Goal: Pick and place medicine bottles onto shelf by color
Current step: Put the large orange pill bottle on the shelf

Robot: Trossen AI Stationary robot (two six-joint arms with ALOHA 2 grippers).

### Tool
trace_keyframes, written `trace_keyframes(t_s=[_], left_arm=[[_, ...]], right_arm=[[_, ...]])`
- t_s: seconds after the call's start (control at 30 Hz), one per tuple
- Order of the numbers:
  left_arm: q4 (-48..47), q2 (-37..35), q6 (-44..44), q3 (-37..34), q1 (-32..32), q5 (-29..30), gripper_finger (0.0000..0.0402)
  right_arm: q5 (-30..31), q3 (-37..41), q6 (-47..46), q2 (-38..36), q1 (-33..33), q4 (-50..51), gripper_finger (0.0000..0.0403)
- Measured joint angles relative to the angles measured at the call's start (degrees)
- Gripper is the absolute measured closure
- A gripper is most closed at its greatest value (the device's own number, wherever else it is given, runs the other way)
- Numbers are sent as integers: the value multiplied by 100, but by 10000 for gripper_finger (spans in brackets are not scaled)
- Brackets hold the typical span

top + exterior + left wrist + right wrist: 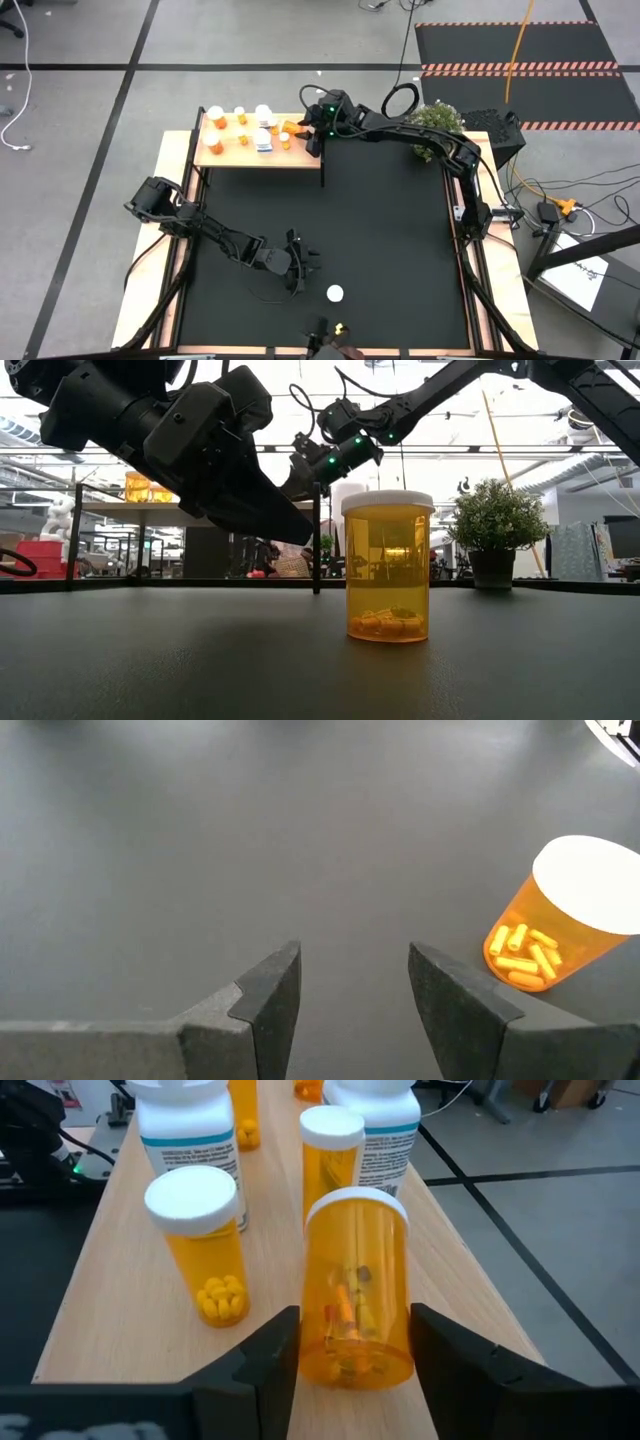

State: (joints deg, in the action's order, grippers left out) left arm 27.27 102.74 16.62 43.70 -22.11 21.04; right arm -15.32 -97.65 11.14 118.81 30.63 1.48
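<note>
At the upper centre of the high view, the right gripper (pixel 353 1355) is seen over the shelf (pixel 300 156), its fingers set either side of an orange bottle (pixel 356 1285) among the other medicine bottles (pixel 240 125); whether it is pinched cannot be told. Lower centre, the left gripper (pixel 354 985) is held spread and empty above the black mat, a lone orange bottle (pixel 557 920) just beside it. A light, stiff, smooth plastic cylinder is judged; the mid-body is best taken.

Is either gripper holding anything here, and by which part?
Right gripper has an orange bottle between its fingers at the lower body, over the shelf; firm grip unclear. Left gripper holds nothing.
</note>
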Motion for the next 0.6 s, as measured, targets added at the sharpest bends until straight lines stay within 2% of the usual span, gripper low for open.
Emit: trace_keyframes(t_s=[0.33, 0.6], left_arm=[[-17, 0, -2, 0, 0, 0, 215], [-3, 0, -2, 0, 0, 0, 215]], right_arm=[[29, 9, -70, -459, 0, 337, 236], [27, 9, -75, -1230, 0, 1286, 235]])
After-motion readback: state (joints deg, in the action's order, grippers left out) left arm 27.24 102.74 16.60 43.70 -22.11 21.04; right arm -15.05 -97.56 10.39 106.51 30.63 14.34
